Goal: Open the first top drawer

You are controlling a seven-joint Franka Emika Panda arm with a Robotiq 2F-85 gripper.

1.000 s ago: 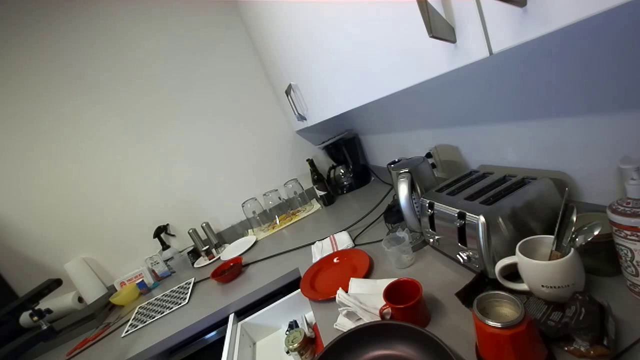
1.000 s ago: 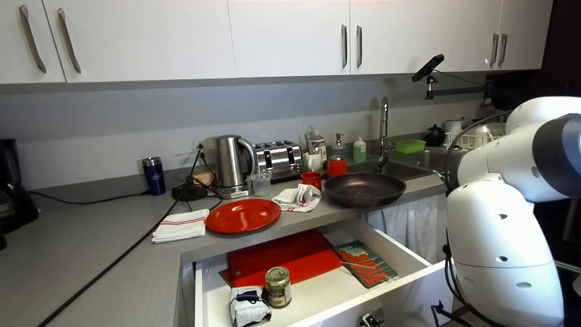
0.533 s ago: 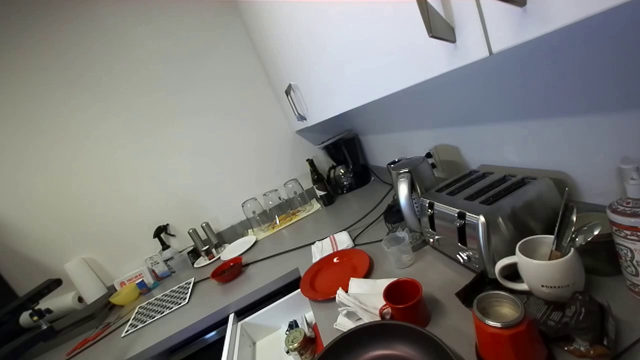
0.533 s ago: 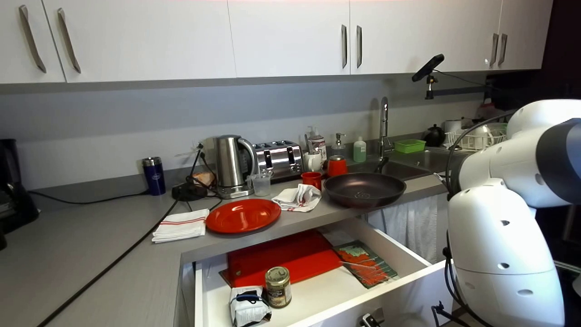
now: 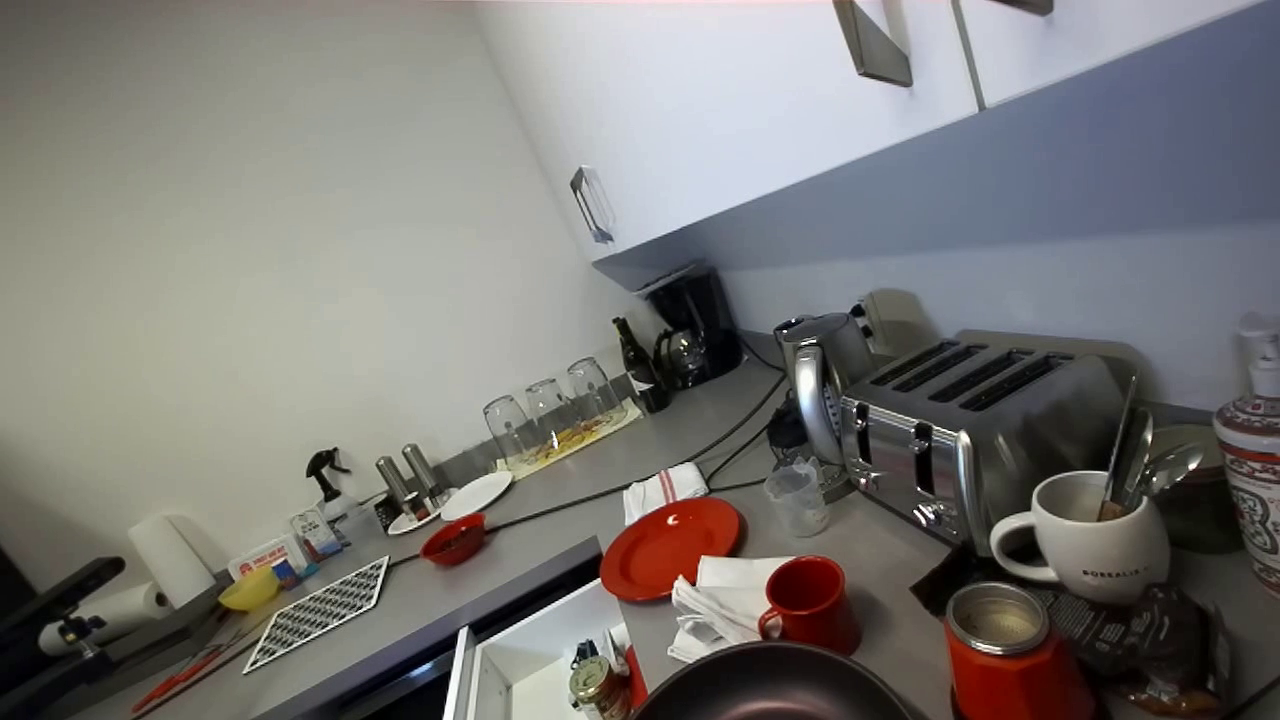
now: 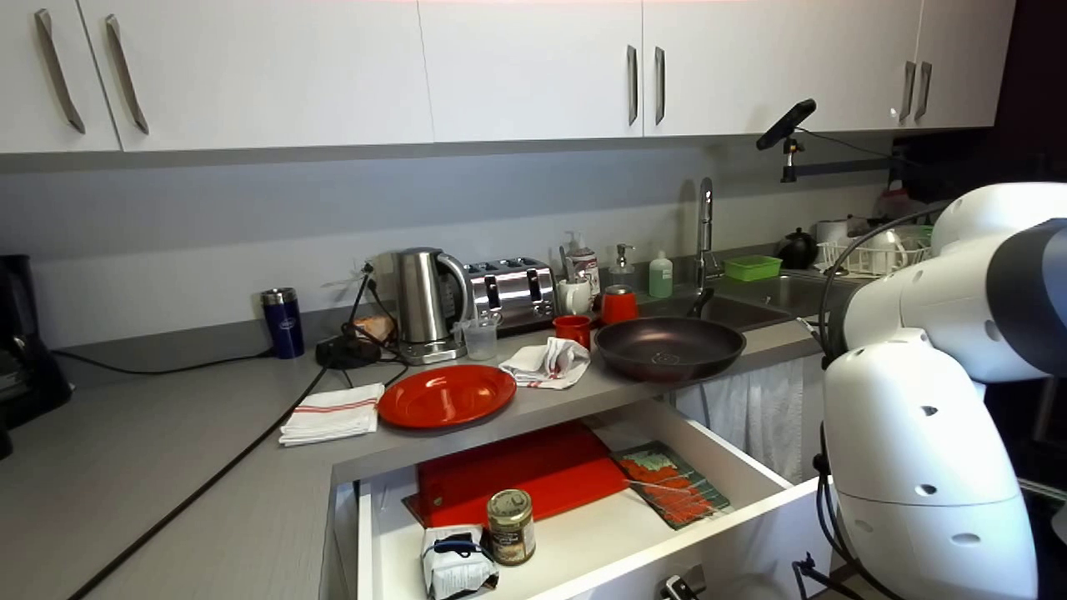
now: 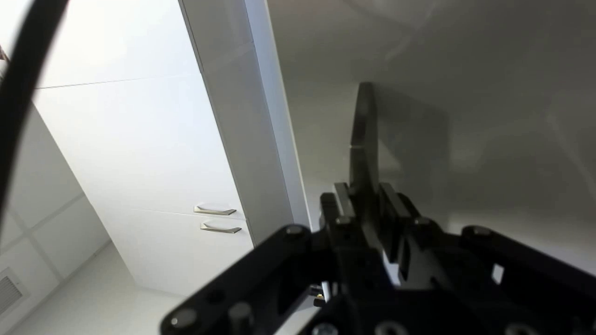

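Drawer stood pulled out at the lower centre of an exterior view, its front cut off by the bottom edge. The gripper, dark and blurred at the bottom of the wrist view, pinched the shadowed handle. In an exterior view a pan, itself cropped at the bottom, screened part of the drawer. The arm filled the right of an exterior view. A red plate, white cloths and a red mug sat on the counter above the drawer; kettle and toaster stood behind. Inside the drawer were a red board, a can, a packet just beside it and an orange-and-green panel, hard to identify. A white mug, right of frame, held cutlery.
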